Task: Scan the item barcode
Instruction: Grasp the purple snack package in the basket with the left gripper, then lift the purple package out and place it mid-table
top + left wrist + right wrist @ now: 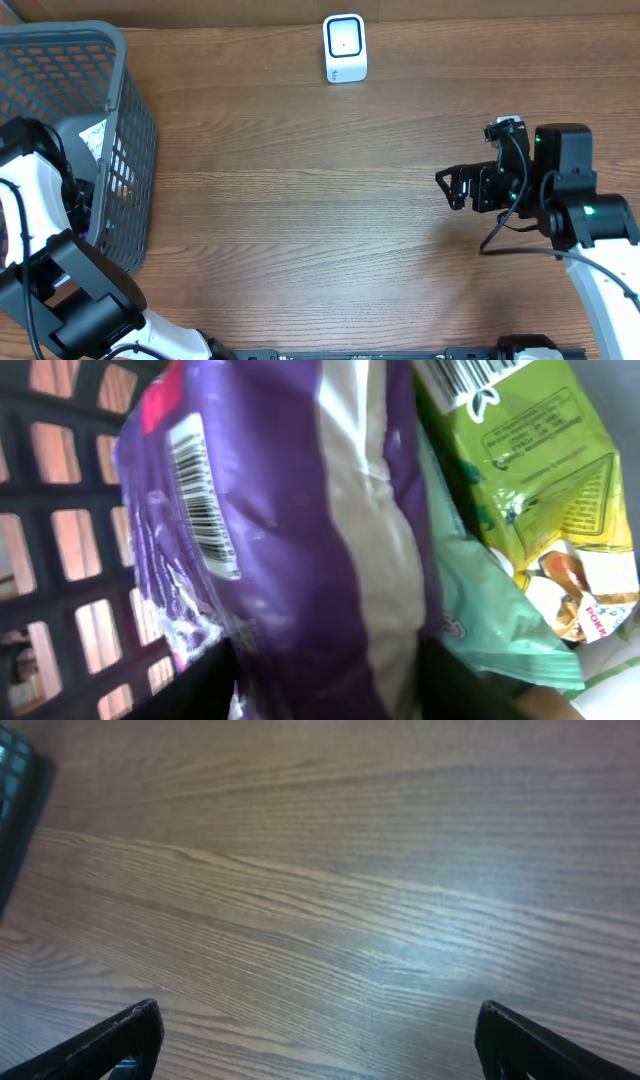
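Observation:
In the left wrist view a purple and white snack bag (300, 510) fills the frame, with a white barcode label (205, 495) on its left side. My left gripper (335, 690) is down inside the grey basket (130, 120). Its dark fingers (200, 685) press against both sides of the bag, which fills the gap between them. The white barcode scanner (345, 47) stands at the far edge of the table. My right gripper (445, 187) hovers open over bare wood at the right, and nothing lies between its fingertips (130, 1030).
A green snack bag (540, 470) with its own barcode and a mint-coloured packet (480, 630) lie beside the purple bag in the basket. The basket's lattice wall (60, 560) is close on the left. Wooden tabletop (320, 200) stretches between basket, scanner and right arm.

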